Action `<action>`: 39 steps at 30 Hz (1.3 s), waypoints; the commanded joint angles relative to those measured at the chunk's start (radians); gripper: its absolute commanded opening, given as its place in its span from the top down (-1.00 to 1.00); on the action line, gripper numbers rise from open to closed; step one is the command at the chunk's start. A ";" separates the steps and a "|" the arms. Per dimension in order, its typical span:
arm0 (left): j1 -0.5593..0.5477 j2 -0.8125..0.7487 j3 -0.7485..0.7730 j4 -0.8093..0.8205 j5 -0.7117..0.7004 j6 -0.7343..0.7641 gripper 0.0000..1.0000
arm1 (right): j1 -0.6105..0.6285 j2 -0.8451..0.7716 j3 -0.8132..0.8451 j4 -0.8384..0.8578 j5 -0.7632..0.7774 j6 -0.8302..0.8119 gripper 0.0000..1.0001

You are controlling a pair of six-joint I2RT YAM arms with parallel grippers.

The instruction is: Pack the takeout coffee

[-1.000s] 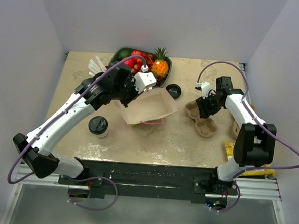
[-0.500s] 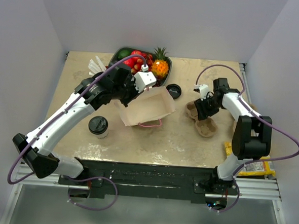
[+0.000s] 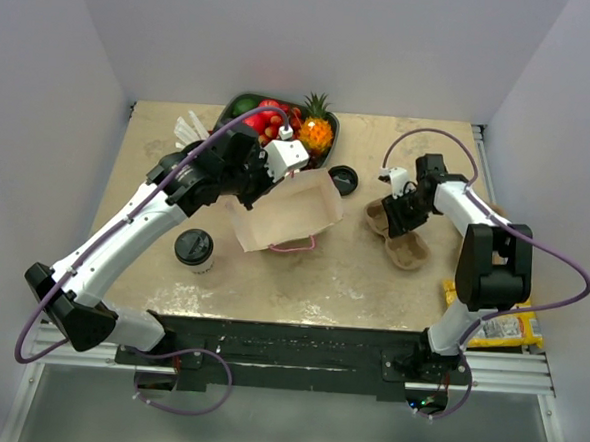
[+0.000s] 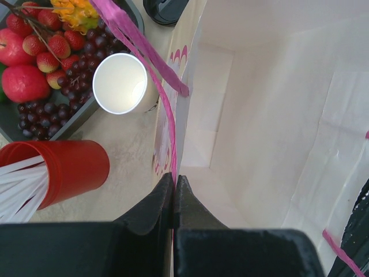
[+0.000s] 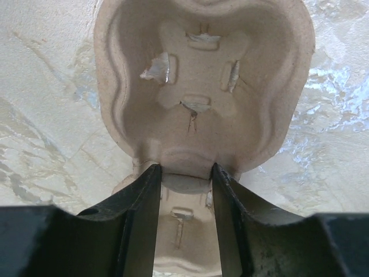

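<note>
The takeout coffee (image 3: pixel 194 250), a white cup with a black lid, stands upright at the front left, apart from both grippers. My left gripper (image 3: pixel 261 183) (image 4: pixel 174 180) is shut on the back rim of a paper bag (image 3: pixel 285 212) (image 4: pixel 271 104) with pink handles; the bag is held open and its inside is bare. My right gripper (image 3: pixel 397 215) (image 5: pixel 185 173) is closing on the narrow waist of a brown pulp cup carrier (image 3: pixel 398 237) (image 5: pixel 202 75) that lies on the table.
A dark fruit tray (image 3: pixel 229 107) (image 4: pixel 86 112) is at the back. A lidless white cup (image 4: pixel 121 83) and a red cup with straws (image 4: pixel 63 170) stand left of the bag. A loose black lid (image 3: pixel 343 178) lies between bag and carrier. A yellow packet (image 3: pixel 491 325) lies front right.
My right gripper has lowered a little over the cup carrier. The bag's open mouth has shifted slightly. The coffee has not moved.
</note>
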 commanded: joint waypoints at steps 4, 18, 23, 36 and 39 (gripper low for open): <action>-0.006 0.003 0.040 0.031 0.019 0.001 1.00 | 0.007 -0.118 0.053 -0.060 0.028 0.011 0.34; -0.006 0.021 0.040 0.048 0.053 0.007 1.00 | 0.005 -0.527 0.354 -0.149 -0.266 0.060 1.00; -0.016 0.021 0.048 0.033 0.087 0.016 1.00 | 0.048 -0.559 0.500 -0.154 -0.493 0.021 1.00; -0.019 -0.002 0.054 0.012 0.193 -0.019 1.00 | 0.425 -0.599 0.682 -0.086 -0.467 -0.146 1.00; -0.017 0.006 0.067 0.007 0.194 -0.022 1.00 | 0.425 -0.649 0.654 -0.066 -0.441 -0.176 1.00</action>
